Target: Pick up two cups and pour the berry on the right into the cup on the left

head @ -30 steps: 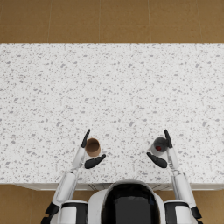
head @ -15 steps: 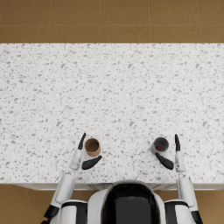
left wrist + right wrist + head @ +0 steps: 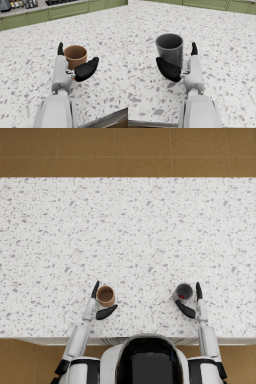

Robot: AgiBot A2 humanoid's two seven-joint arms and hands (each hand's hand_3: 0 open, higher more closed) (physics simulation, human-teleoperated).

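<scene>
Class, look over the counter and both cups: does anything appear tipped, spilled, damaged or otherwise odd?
Nothing stands out. The brown cup and the grey cup both stand upright on the speckled counter, with no spill visible. The left hand and right hand sit open around them.

A brown cup (image 3: 105, 295) stands upright at the counter's near left; a dark grey cup (image 3: 183, 292) stands upright well apart at the near right.

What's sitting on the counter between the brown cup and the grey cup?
Nothing: in the head view the speckled countertop is bare between the brown cup and the grey cup.
</scene>
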